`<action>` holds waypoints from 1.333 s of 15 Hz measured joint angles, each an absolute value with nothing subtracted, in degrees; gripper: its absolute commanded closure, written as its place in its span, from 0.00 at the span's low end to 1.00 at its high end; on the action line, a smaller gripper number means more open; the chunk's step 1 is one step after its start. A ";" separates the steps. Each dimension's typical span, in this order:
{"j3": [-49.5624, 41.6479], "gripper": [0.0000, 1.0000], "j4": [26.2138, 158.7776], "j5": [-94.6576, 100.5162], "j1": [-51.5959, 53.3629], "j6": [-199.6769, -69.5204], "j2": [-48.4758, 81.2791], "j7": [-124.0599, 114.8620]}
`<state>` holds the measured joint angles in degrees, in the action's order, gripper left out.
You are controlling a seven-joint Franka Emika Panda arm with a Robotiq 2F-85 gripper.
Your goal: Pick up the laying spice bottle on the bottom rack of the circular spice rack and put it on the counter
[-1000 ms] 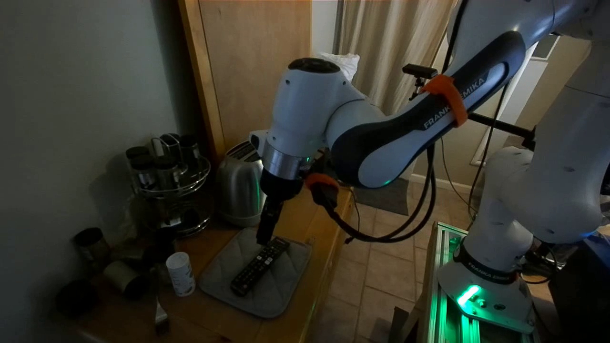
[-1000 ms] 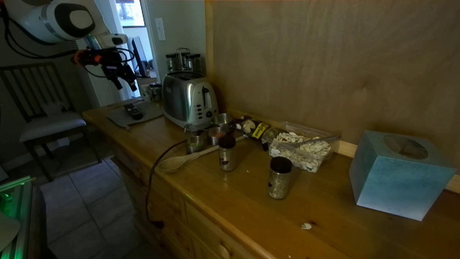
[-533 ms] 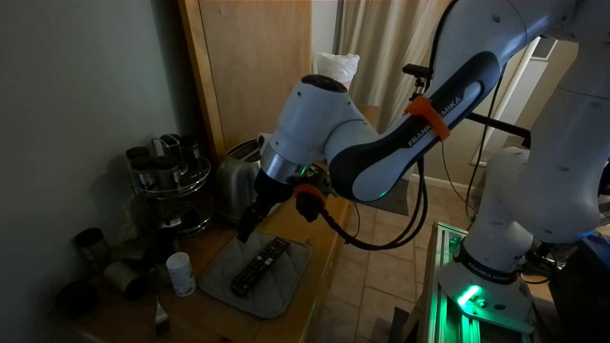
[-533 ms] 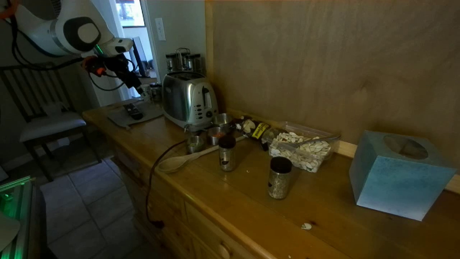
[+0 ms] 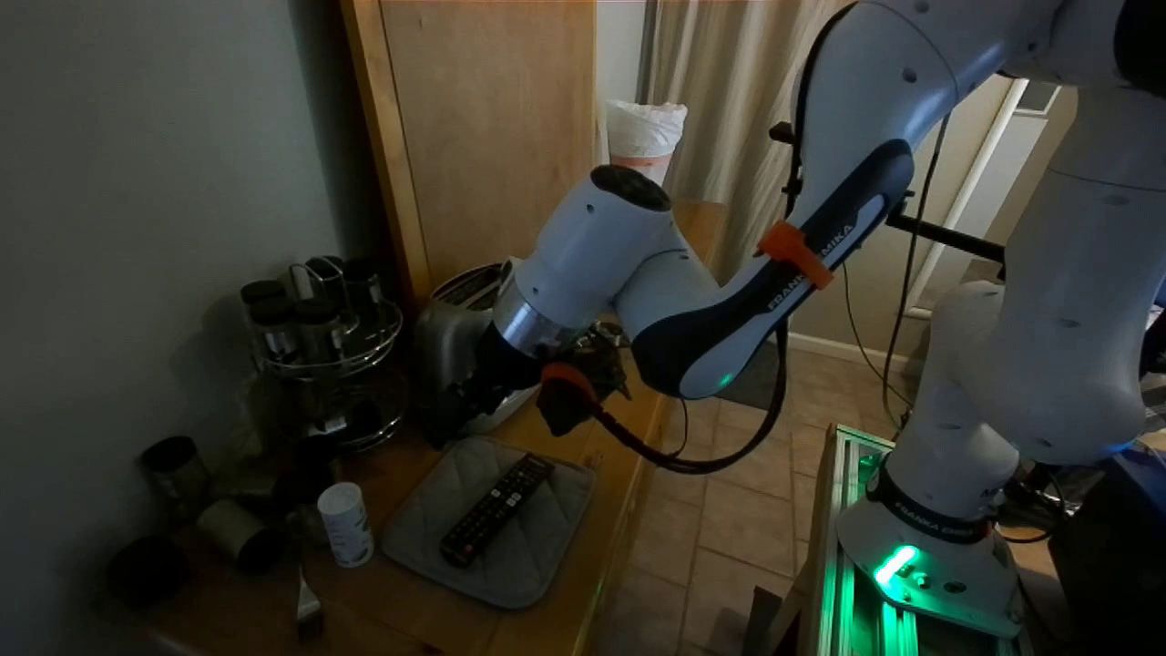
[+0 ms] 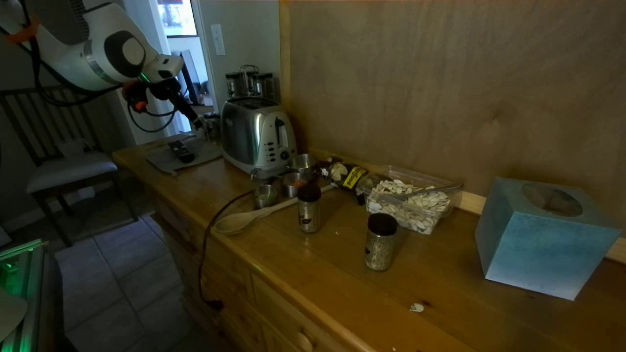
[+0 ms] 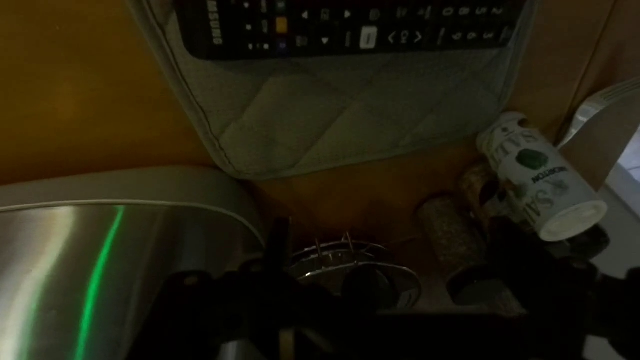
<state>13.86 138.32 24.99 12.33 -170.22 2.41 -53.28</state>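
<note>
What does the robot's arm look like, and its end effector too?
It's a rounded, whitish-grey robot arm with a black forearm panel, its white lettering partly covered by a bright orange band. Near the end come a silver metal ring, a black cable and a black two-fingered end effector. A green light stripe glows near the bottom.

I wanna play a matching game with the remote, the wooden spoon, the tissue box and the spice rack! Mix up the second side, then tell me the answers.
Things:
1. remote
2. wooden spoon
3. tissue box
4. spice rack

Where or how:
A. blue
B. holding jars with dark caps
C. lying on the grey mat
D. near the small metal cups

Right pairs: 1-C, 2-D, 3-A, 4-B
</note>
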 measured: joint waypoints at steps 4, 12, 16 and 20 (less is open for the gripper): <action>10.67 0.00 135.00 40.79 13.12 -171.34 4.21 -65.94; 8.50 0.00 127.21 53.47 15.68 -173.38 11.01 -80.08; 8.41 0.00 127.10 53.49 15.69 -173.46 11.08 -80.13; 8.35 0.00 127.15 53.45 15.68 -173.48 11.12 -80.11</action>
